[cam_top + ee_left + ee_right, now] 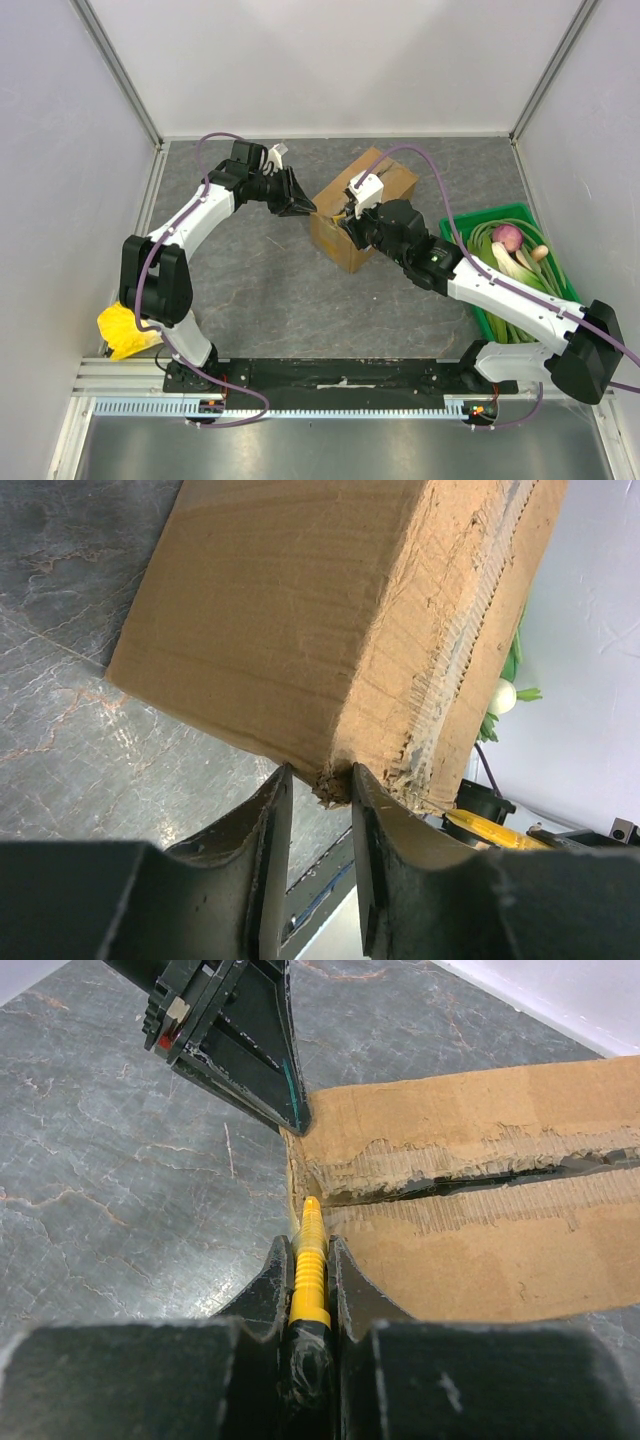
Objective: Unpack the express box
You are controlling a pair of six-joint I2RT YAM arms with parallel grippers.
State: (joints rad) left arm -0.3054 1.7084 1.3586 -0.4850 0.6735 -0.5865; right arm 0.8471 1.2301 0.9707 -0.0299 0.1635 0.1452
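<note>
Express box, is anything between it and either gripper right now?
Only the tool in the right gripper. The left gripper straddles a corner of the express box; the right gripper holds a yellow tool, tip at the centre seam.

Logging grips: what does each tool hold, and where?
The right tool clamps the yellow ribbed stick by its rear part. The left tool straddles a corner of the express box; whether it grips cannot be told.

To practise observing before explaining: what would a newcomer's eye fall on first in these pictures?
The brown express box stands mid-table; the right gripper clamps a yellow tool with its tip at the box's torn centre seam. The left gripper straddles the box's frayed corner; a green crate of vegetables sits at the right.
</note>
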